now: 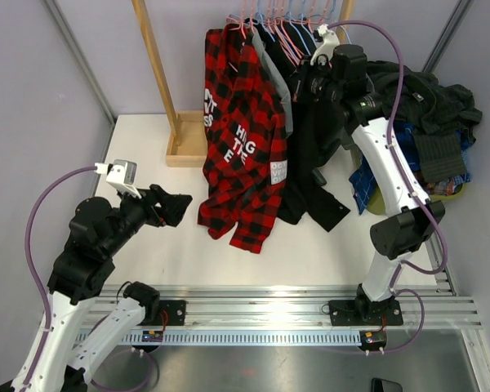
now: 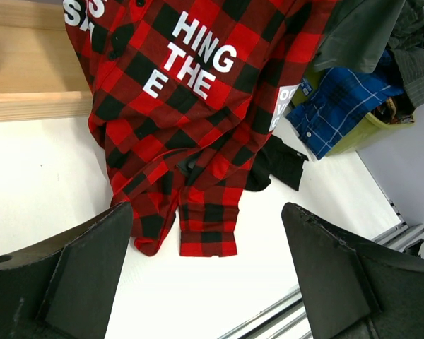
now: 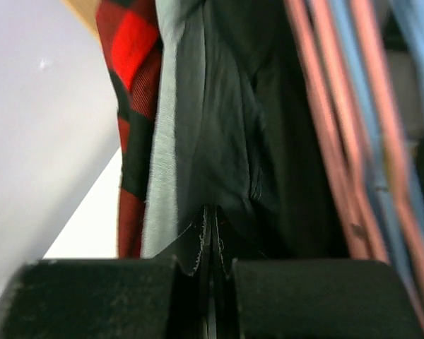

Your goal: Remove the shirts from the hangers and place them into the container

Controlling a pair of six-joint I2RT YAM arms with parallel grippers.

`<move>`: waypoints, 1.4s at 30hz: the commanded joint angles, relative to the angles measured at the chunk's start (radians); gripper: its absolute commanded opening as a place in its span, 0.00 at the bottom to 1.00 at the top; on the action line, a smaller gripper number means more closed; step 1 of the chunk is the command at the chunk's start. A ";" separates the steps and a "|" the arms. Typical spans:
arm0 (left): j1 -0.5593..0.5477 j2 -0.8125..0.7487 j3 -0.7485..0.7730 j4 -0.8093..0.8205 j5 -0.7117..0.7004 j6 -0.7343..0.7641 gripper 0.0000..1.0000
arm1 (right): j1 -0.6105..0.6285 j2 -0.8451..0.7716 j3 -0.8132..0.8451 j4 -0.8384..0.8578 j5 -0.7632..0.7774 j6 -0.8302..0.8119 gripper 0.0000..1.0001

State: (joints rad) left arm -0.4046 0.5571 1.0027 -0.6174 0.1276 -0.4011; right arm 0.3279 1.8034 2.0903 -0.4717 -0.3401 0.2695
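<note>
Black shirt pinched in right jaws; pink, blue hangers crowd alongside.

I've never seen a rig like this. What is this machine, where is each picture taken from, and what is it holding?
Two robot arms are bolted at the near edge of a table. The wide picture comes from a camera above and behind them; the others from a camera on each wrist. A wooden rack carries wire hangers with shirts. The red-and-black plaid shirt hangs with its hem on the table. The left arm's fingers stand open and empty, facing it. The right arm's fingers are shut on a fold of what looks like the black shirt, up by the hangers. The yellow-green tub is heaped with clothes.
</note>
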 commanded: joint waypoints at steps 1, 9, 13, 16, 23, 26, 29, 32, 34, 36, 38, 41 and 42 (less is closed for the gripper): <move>0.000 -0.017 -0.004 0.007 0.006 -0.005 0.90 | -0.001 0.062 0.057 -0.051 -0.158 0.031 0.00; 0.000 -0.017 -0.009 0.008 0.009 -0.007 0.90 | 0.086 0.239 0.251 -0.051 -0.633 0.007 0.00; 0.000 -0.019 -0.006 0.005 0.007 -0.007 0.90 | 0.171 0.333 0.413 -0.183 -0.714 -0.068 0.00; 0.000 -0.023 -0.003 -0.007 0.003 -0.004 0.90 | 0.224 0.370 0.455 -0.199 -0.746 -0.111 0.00; 0.000 -0.043 -0.001 -0.030 -0.014 0.001 0.90 | 0.241 0.324 0.381 -0.179 -0.522 -0.114 0.00; 0.000 -0.048 -0.001 -0.030 -0.016 0.002 0.90 | 0.240 0.254 0.338 -0.191 -0.337 -0.131 0.20; 0.000 -0.051 -0.003 -0.030 -0.017 0.002 0.90 | 0.241 0.190 0.329 -0.223 -0.251 -0.162 0.48; 0.000 -0.046 -0.007 -0.022 -0.010 0.001 0.90 | 0.243 0.151 0.350 -0.286 -0.170 -0.177 0.66; 0.000 -0.045 -0.009 -0.019 -0.003 -0.004 0.90 | 0.241 0.143 0.372 -0.370 -0.154 -0.188 0.71; 0.000 -0.043 -0.012 -0.013 0.003 -0.005 0.90 | 0.241 0.131 0.395 -0.433 -0.157 -0.210 0.76; 0.000 -0.043 -0.012 -0.015 0.001 -0.008 0.90 | 0.241 0.100 0.389 -0.522 -0.163 -0.237 0.76; 0.000 -0.043 -0.013 -0.012 0.004 -0.010 0.90 | 0.247 -0.002 0.287 -0.538 -0.097 -0.257 0.76; 0.000 -0.042 -0.015 -0.007 0.007 -0.010 0.90 | 0.247 -0.036 0.249 -0.519 -0.082 -0.262 0.76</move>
State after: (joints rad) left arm -0.4046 0.5171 0.9909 -0.6601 0.1230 -0.4015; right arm 0.5686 1.8874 2.4012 -0.9329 -0.5007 0.0536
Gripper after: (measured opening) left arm 0.903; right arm 0.758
